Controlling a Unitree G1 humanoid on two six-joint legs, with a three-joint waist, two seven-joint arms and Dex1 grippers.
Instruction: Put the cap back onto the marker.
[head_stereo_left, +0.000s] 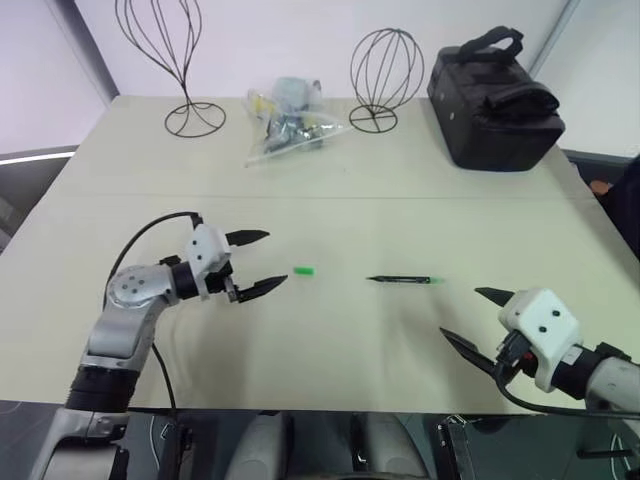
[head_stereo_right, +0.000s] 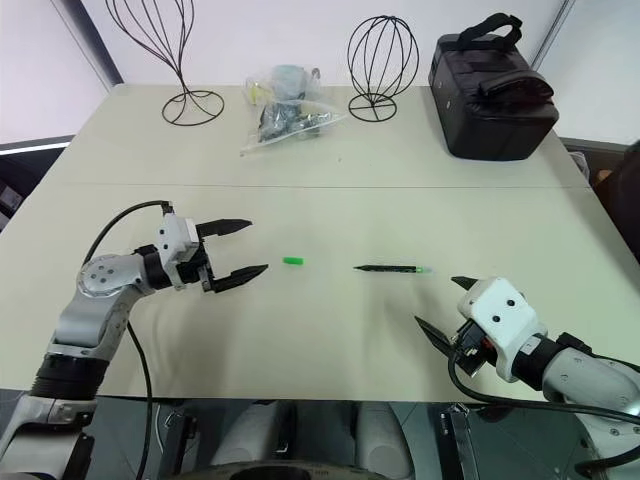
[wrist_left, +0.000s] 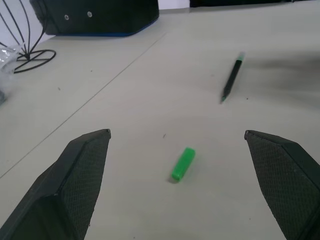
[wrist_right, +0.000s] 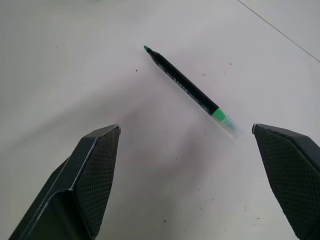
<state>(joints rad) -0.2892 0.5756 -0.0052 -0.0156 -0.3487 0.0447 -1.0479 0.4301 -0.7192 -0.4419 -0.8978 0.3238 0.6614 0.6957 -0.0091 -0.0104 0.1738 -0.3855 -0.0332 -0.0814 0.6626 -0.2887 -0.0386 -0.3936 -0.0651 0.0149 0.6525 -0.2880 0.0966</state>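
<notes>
Both grippers are hovering spread wide and empty over the table (head_stereo_left: 330, 350): your left gripper (head_stereo_left: 258, 262) is facing the cap (head_stereo_left: 304, 270), your right gripper (head_stereo_left: 475, 320) is sitting near the marker (head_stereo_left: 404, 280). Cap and marker are lying flat mid-table, well apart, the cap on the left, the marker's pointed tip aiming toward it. You're at the reach stage, nothing picked up yet. Next you're probably needing to lower each set of fingers around its item and pinch. Both are small and low, so slipping looks likely. Surface is a plain pale tabletop; along the far edge are sitting two wire stands (head_stereo_left: 185, 60), a plastic bag (head_stereo_left: 285, 120) and a black case (head_stereo_left: 495, 100).
</notes>
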